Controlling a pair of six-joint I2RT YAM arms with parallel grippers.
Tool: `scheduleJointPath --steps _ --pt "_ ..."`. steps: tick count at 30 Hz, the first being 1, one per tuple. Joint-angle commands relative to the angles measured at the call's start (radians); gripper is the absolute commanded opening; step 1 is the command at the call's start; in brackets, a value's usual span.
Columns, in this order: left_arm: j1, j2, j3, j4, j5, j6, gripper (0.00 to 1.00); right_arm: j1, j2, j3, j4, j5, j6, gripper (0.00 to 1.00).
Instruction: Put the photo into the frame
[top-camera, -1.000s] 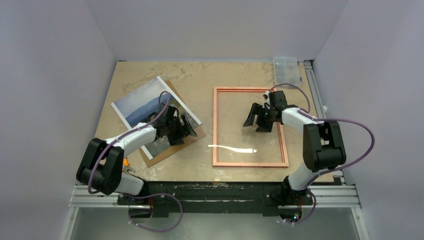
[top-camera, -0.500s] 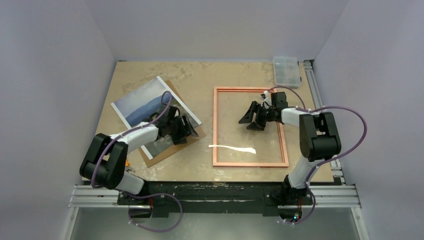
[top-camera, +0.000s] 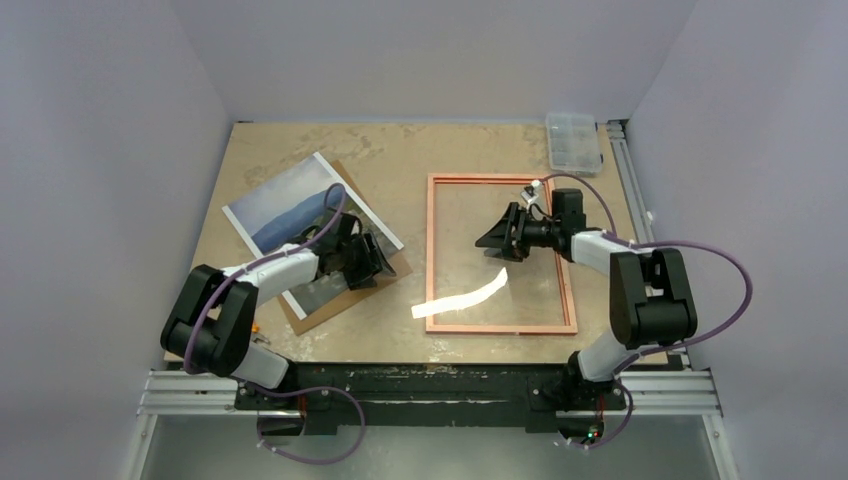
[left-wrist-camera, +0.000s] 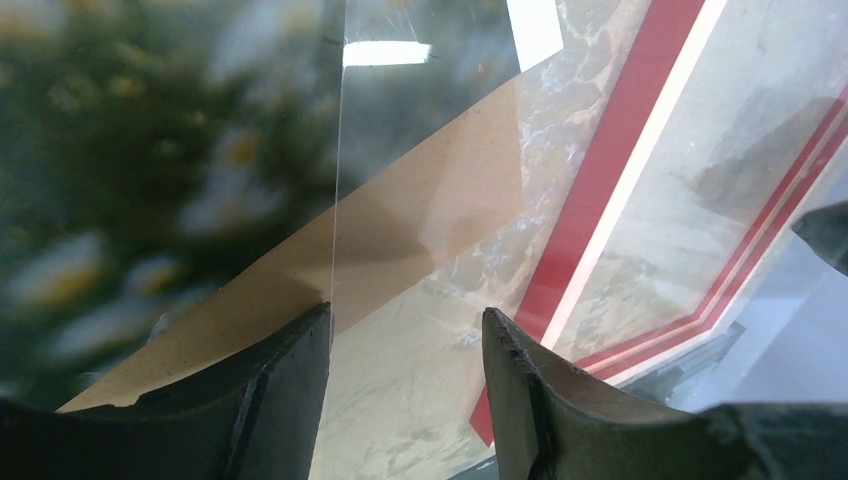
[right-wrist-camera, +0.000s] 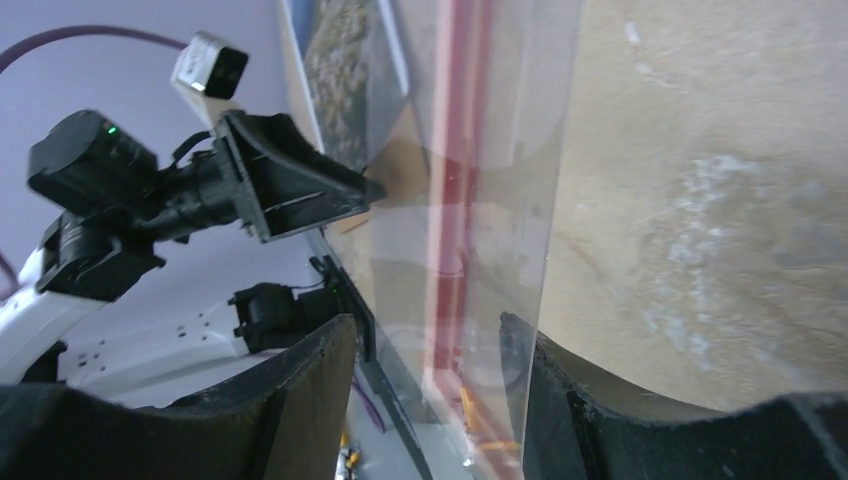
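The photo (top-camera: 290, 200) lies face up at the left on a brown backing board (top-camera: 345, 290). The frame (top-camera: 432, 250) lies copper side up at centre right; the left wrist view shows it as red strips (left-wrist-camera: 610, 190). A clear pane (top-camera: 460, 297) spans between my two grippers, shown by a slanted glare. My left gripper (top-camera: 385, 255) is open, and the pane's edge (left-wrist-camera: 335, 200) meets its left finger (left-wrist-camera: 290, 380). My right gripper (top-camera: 490, 242) is also open, and the pane (right-wrist-camera: 480, 200) passes between its fingers, close to the right one (right-wrist-camera: 560, 400).
A clear plastic box (top-camera: 574, 140) stands at the back right corner beside a metal rail (top-camera: 630, 190). Grey walls close in the table on three sides. My left arm's gripper (right-wrist-camera: 300, 190) faces the right wrist camera across the pane.
Both grippers' jaws have narrowed. The right gripper has turned and shifted slightly left over the frame. The glare on the pane went from flat to slanted.
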Motion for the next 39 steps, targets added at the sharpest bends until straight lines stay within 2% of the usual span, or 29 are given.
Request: scheduleJointPath --steps 1,13,18,19,24,29,33,39 --pt "-0.017 0.009 0.012 0.012 0.009 0.022 0.54 0.009 -0.066 0.004 0.016 -0.131 0.015 0.52" --pt "-0.026 -0.022 0.015 -0.002 0.001 0.025 0.53 0.009 -0.065 0.017 -0.091 -0.112 -0.055 0.26" --pt "-0.026 -0.063 0.016 -0.009 0.000 0.025 0.54 0.011 -0.079 0.046 -0.161 -0.090 -0.084 0.02" --pt "-0.027 -0.075 0.016 -0.010 0.002 0.025 0.54 0.010 -0.085 0.051 -0.169 -0.089 -0.083 0.00" --pt "-0.030 -0.165 0.023 -0.035 -0.012 0.029 0.59 0.011 -0.138 0.078 -0.208 -0.056 -0.073 0.00" --pt "-0.029 -0.265 0.039 -0.068 -0.033 0.022 0.69 0.011 -0.219 0.167 -0.285 -0.025 -0.059 0.00" --pt "-0.031 -0.317 0.075 -0.119 -0.049 0.027 0.75 0.011 -0.296 0.280 -0.397 0.084 -0.062 0.00" --pt "-0.039 -0.314 0.105 -0.161 -0.057 0.032 0.76 0.011 -0.400 0.466 -0.518 0.243 -0.041 0.00"
